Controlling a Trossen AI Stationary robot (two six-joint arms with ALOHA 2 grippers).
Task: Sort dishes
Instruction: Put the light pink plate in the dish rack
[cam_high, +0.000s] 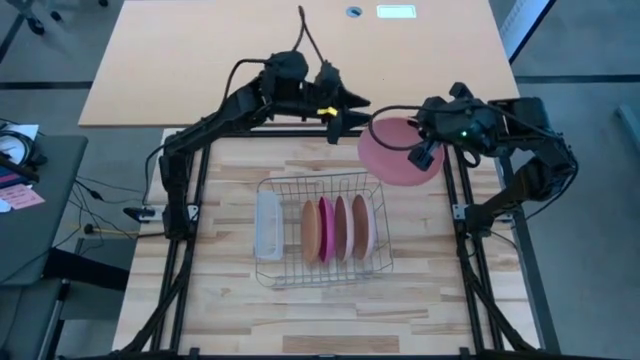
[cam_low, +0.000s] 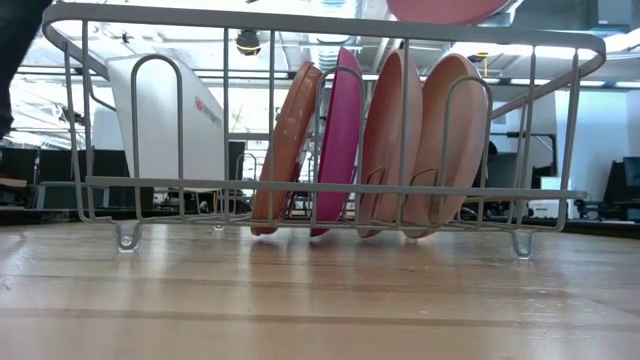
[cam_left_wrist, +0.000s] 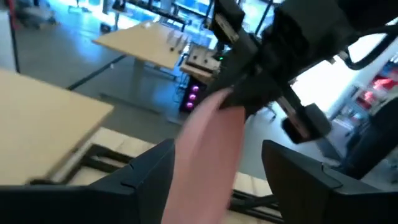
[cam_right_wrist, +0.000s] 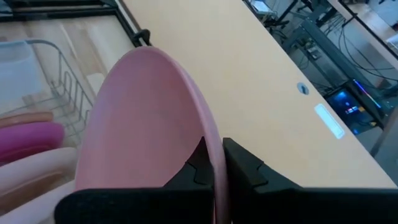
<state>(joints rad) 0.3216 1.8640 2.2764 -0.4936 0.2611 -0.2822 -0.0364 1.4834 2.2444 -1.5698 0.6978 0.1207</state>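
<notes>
While the round flat pink plastic plate (cam_high: 395, 152) hangs in the air past the far end of the silver wire rack (cam_high: 272, 272), the right gripper (cam_high: 418, 150) pinches its rim and the left gripper (cam_high: 352, 118), fingers spread, sits just beside it. Four more plates (cam_high: 337, 228) stand upright in the rack on the wooden table (cam_high: 240, 320)
</notes>
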